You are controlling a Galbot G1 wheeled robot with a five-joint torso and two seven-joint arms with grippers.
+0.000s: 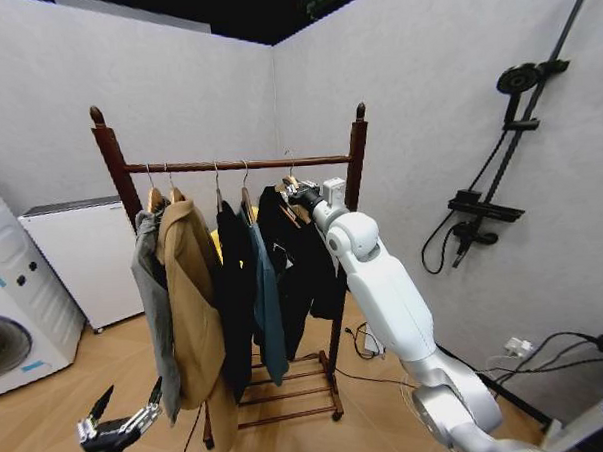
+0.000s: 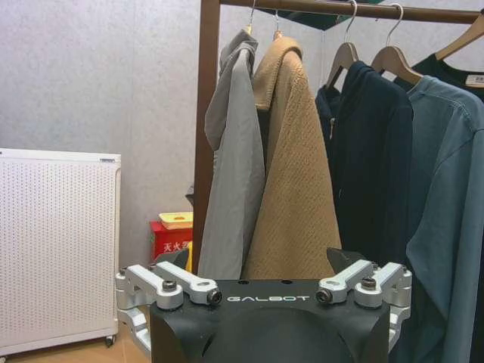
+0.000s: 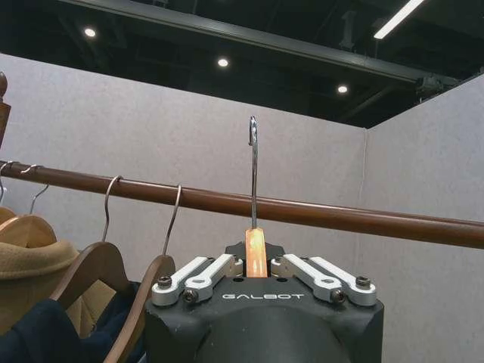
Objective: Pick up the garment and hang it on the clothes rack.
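Up by the rail of the clothes rack (image 1: 239,165), my right hand (image 3: 257,266) pinches the hanger (image 3: 255,249) of the garment (image 1: 305,251); its hook sits just above, so I must lower it on.

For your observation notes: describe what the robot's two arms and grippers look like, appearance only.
The right arm has glossy white rounded shells joined by bulbous joints. The right gripper has silver metal finger links with dark screws on a black body marked GALBOT in pale letters. The left gripper is built the same way: black housing, the same lettering, silver linkages.
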